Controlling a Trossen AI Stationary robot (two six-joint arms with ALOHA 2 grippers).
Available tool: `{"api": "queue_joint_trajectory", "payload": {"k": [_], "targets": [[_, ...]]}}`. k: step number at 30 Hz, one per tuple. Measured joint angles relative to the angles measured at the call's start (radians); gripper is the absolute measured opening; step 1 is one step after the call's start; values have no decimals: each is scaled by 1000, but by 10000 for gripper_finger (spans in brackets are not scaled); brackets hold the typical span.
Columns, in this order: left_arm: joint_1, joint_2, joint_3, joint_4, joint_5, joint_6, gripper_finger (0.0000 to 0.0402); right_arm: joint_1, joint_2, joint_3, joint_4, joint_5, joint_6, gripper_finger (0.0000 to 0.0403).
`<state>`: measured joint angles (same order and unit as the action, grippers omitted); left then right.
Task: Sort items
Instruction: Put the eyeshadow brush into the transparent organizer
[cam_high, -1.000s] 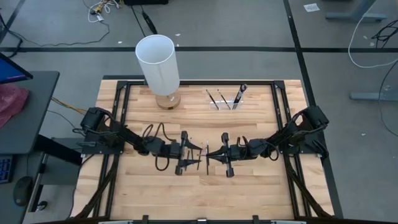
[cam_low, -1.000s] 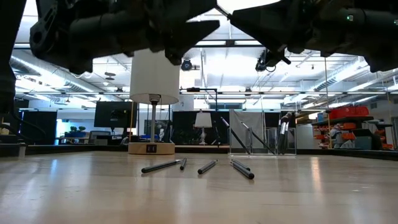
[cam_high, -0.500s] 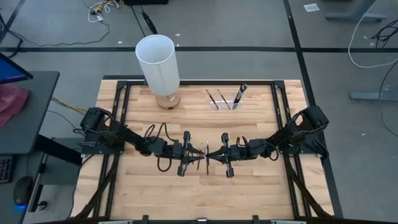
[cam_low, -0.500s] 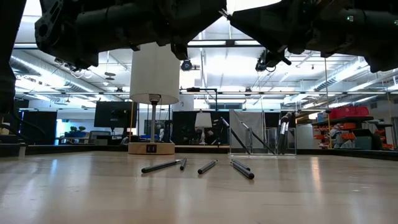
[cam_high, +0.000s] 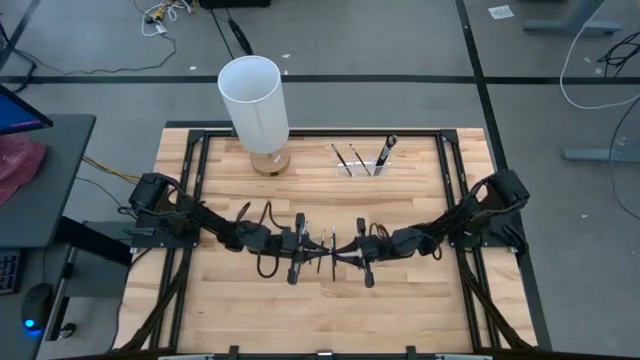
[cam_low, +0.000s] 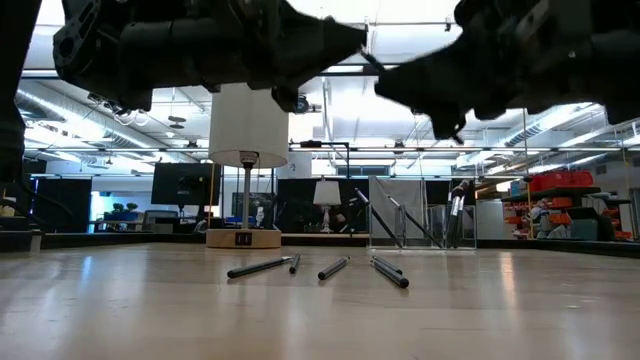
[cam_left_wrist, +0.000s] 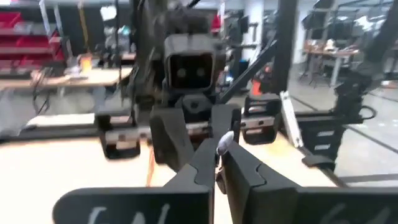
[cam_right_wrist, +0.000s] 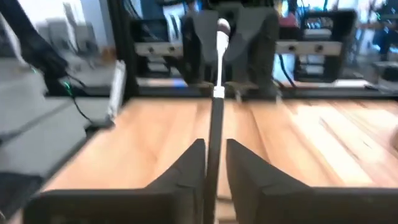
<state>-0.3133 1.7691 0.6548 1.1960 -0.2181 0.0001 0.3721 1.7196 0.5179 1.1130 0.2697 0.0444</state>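
Mid-table, raised off the wood: left gripper (cam_left_wrist: 216, 163) clamped shut on the pale tip of one brush (cam_right_wrist: 216, 124), long axis slanting steeply between the two grippers, both arms equally near it. Cannot tell whether the right gripper grips or merely flanks the handle, so the hand-over is judged unfinished. Below the grippers, loose items (cam_low: 330, 268) flat on the table; beyond, the clear holder (cam_high: 362, 160) and the white cylinder (cam_high: 255, 100).

Both arms stretched inward, raised. Left gripper (cam_high: 318, 246) clamped tight, tip-to-tip facing right gripper (cam_high: 343, 250), fingers slightly parted.
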Motion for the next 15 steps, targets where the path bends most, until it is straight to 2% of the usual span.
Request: {"api": "queue_joint_trajectory", "payload": {"k": [5,9,15], "targets": [[4,0,0,-83,-88,-60,15,-1,-80,13,-305,103,22,134],[30,0,0,-137,-123,-124,16,-1,-113,92,-544,126,30,181],[65,0,0,-169,-129,-191,16,-1,-84,254,-791,235,27,198]]}}
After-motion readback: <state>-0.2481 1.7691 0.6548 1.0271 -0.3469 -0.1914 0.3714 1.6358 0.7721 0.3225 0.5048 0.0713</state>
